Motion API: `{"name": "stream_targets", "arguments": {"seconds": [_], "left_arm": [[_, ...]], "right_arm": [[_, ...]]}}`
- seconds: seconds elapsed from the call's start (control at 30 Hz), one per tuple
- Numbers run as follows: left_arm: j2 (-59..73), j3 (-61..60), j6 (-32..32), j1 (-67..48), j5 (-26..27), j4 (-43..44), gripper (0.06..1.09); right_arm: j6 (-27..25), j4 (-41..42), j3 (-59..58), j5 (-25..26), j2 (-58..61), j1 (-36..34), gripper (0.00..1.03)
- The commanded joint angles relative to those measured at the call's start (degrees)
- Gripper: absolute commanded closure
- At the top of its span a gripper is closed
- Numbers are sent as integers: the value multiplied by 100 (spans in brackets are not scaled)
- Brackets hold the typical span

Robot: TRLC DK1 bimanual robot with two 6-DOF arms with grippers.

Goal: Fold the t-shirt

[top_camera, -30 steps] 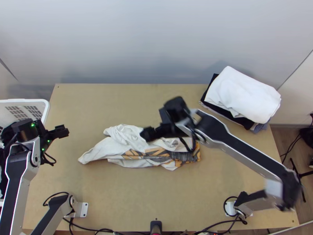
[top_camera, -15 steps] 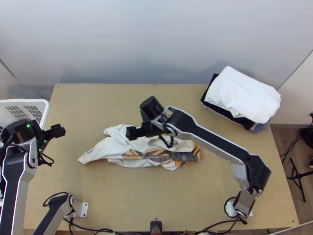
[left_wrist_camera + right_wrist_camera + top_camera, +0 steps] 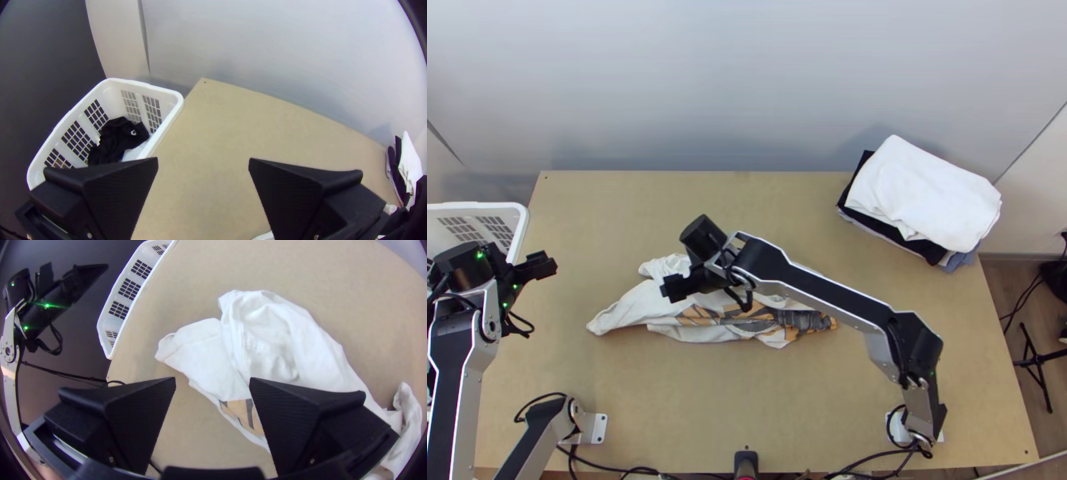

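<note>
Bunched and creased on the middle of the table lies the white t-shirt with an orange and grey print; in the right wrist view its white cloth is rumpled below the fingers. My right gripper is over the shirt's left half, and the right wrist view has this gripper open with a wide gap. At the table's left edge, near the basket and apart from the shirt, is my left gripper; the left wrist view has this gripper open, nothing between its fingers.
A white laundry basket with dark and white clothes stands at the table's left edge. Folded clothes, a white one on top, are stacked at the back right corner. Cables run along the near edge.
The right gripper has travelled left across the shirt, its arm swinging along. My left gripper has shifted slightly to the left. The shirt lies as before.
</note>
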Motion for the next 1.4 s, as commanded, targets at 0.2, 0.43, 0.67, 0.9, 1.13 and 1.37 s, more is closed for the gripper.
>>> {"name": "stream_targets", "arguments": {"seconds": [0.2,0.43,0.67,0.9,1.13,1.37], "left_arm": [[41,17,42,48,6,37,10],[85,34,60,65,15,54,10],[146,78,51,65,15,54,10],[155,60,51,56,15,54,10],[182,52,60,56,15,63,10],[269,113,69,21,15,133,10]], "right_arm": [[-297,560,100,489,375,-32,31],[-314,587,-94,638,401,-40,32],[-288,806,-164,770,287,-49,69],[-261,982,-173,1078,15,-172,100],[-191,833,-103,1042,-258,-515,62],[-270,428,-23,937,-170,-278,35]]}}
